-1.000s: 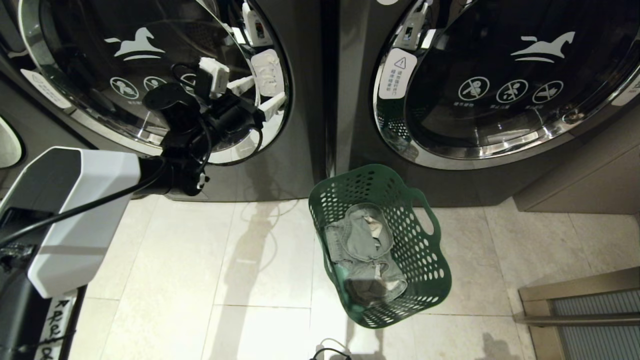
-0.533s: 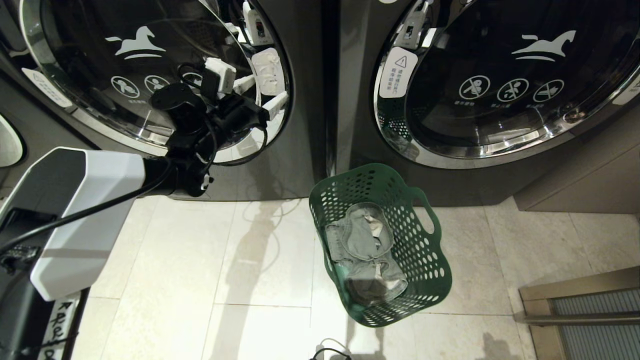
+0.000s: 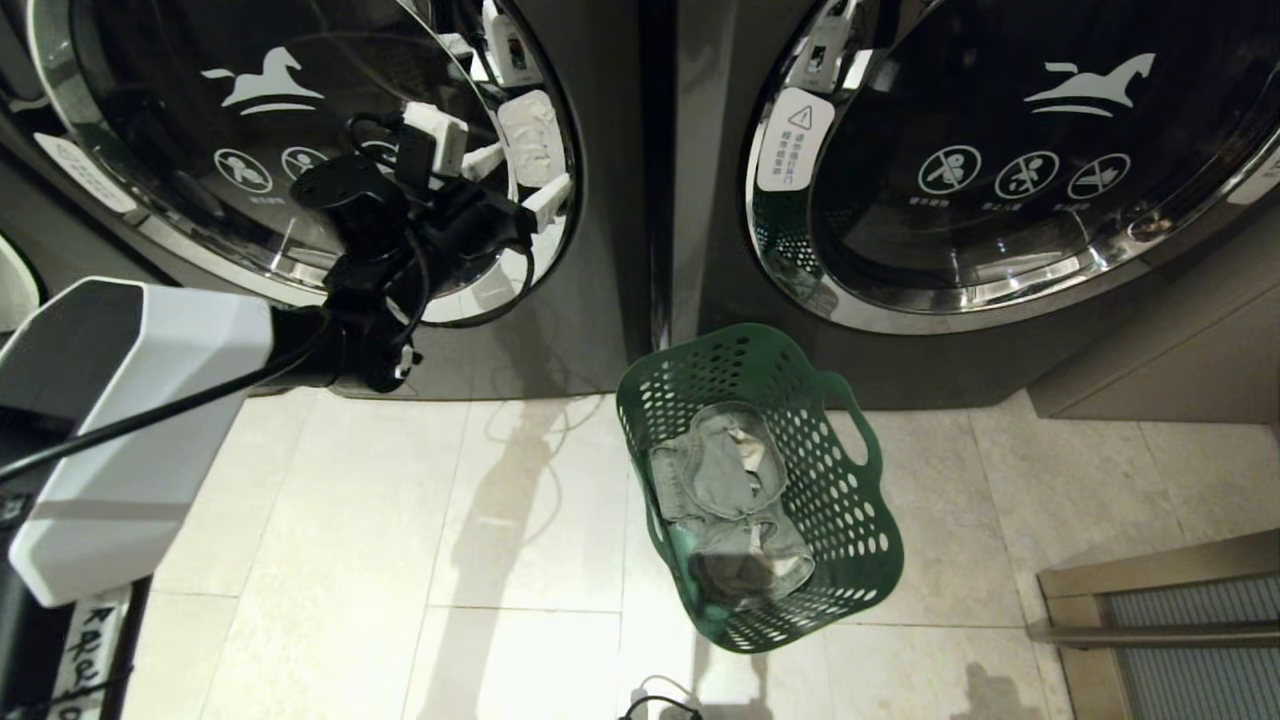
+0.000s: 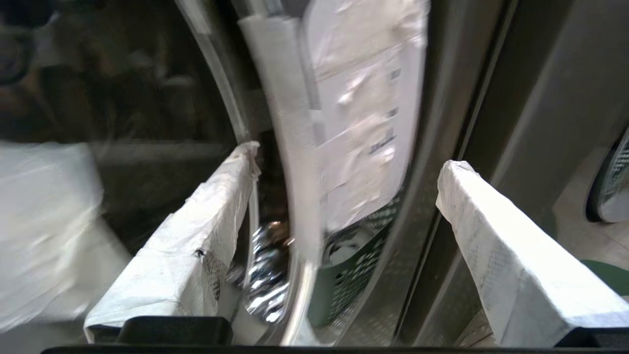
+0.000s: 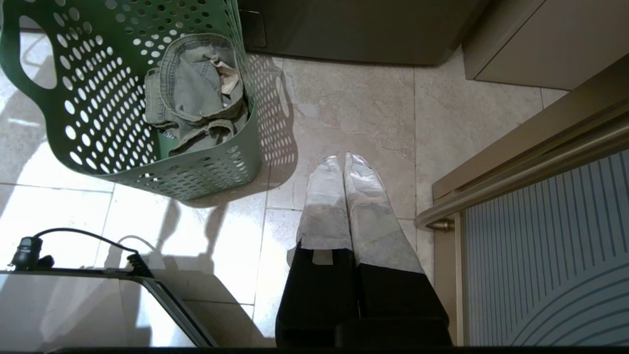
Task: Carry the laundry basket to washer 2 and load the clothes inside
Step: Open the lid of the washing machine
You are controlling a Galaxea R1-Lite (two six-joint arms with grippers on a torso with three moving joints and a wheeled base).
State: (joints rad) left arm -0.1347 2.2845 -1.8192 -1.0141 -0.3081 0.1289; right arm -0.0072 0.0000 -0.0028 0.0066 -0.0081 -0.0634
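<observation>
**Laundry basket parked between two washers, left gripper at the left door**

Laundry basket (image 3: 762, 490), head view: you see it standing on the tiled floor (image 3: 420, 520), just in front of the gap between the two washers. Green, perforated plastic, cut-out handles at the rim. Grey clothes (image 3: 725, 495) lie crumpled inside, a small load. The left gripper (image 3: 515, 185) is up at the left washer door (image 3: 300, 150), jaws spread wide, near the door's edge and the white label (image 3: 530, 140). Nothing held.

Left wrist view: your two taped fingers (image 4: 206, 231) stand well apart, straddling the chrome door rim (image 4: 268, 275). Whether either touches the rim, you cannot tell.

Right wrist view: the right gripper (image 5: 344, 160) hangs over bare floor, fingers pressed together, empty, beside the basket (image 5: 206, 167). Denim-like folds show in the clothes (image 5: 196, 93).

Handling, as a judgement: the basket looks light and fairly stiff, though thin walls may flex under a pinch; take it at a handle cut-out or the rim. The clothes are soft and floppy, likely to drape and snag on the holes; grab a thick fold near the waistband, not a loose edge.
</observation>
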